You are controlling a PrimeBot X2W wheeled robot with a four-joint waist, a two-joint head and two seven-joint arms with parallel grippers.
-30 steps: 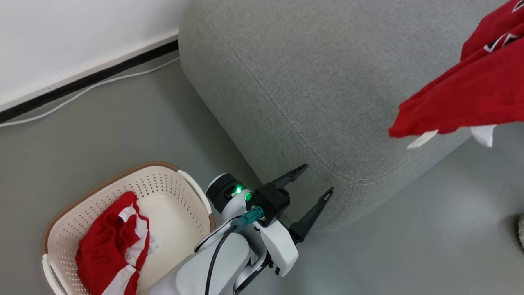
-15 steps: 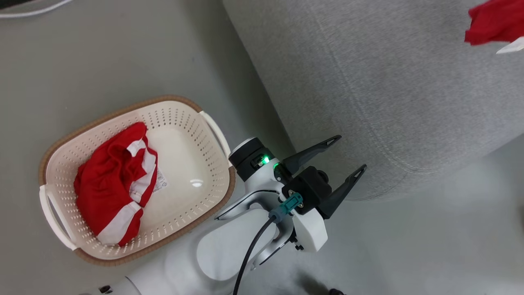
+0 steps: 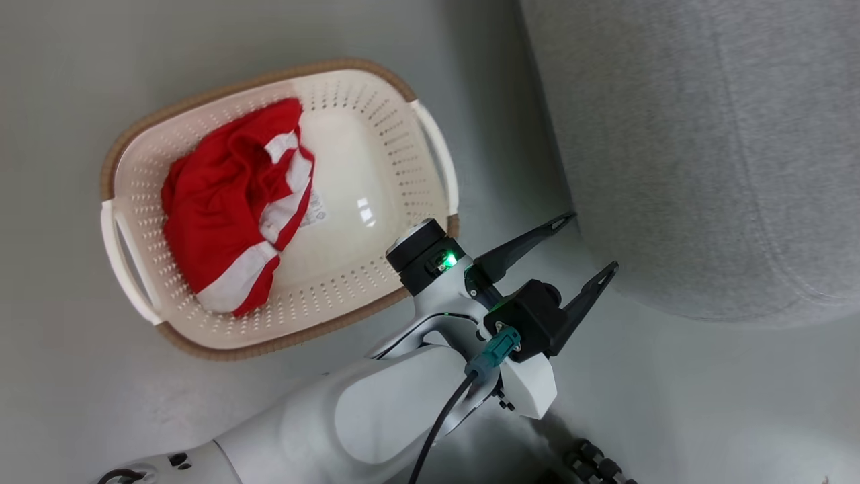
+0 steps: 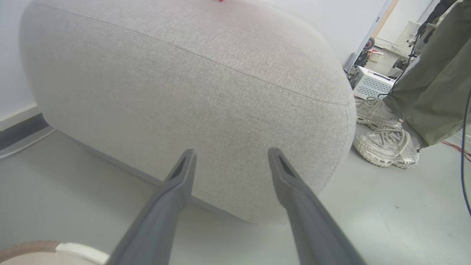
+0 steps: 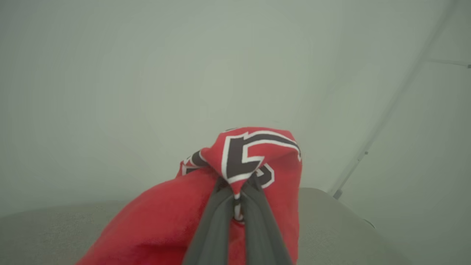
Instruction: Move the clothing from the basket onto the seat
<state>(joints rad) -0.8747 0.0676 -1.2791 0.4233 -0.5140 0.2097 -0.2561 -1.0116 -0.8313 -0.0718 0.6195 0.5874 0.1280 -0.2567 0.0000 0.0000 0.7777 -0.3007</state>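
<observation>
A cream perforated basket (image 3: 376, 121) with a brown rim sits on the floor left of the grey seat (image 3: 705, 134). Inside it lies a crumpled red piece with white stripes (image 3: 232, 202), with a paper label beside it. My left gripper (image 3: 591, 243) hangs open and empty just right of the basket, fingers pointing at the seat's side (image 4: 191, 95). In the right wrist view my right gripper (image 5: 237, 184) is shut on the red jersey (image 5: 250, 154) with black, white-edged letters, held up above the seat's grey top (image 5: 44, 232).
A person's shoes (image 4: 386, 147) and trouser legs (image 4: 434, 73) stand on the floor past the seat's far end. A white box (image 4: 373, 82) stands farther back. A wall and skirting (image 4: 18, 125) run along the seat's other side.
The head camera has swung down and left, so the basket has risen in view and the held jersey has left the picture. Both grippers keep their state.
</observation>
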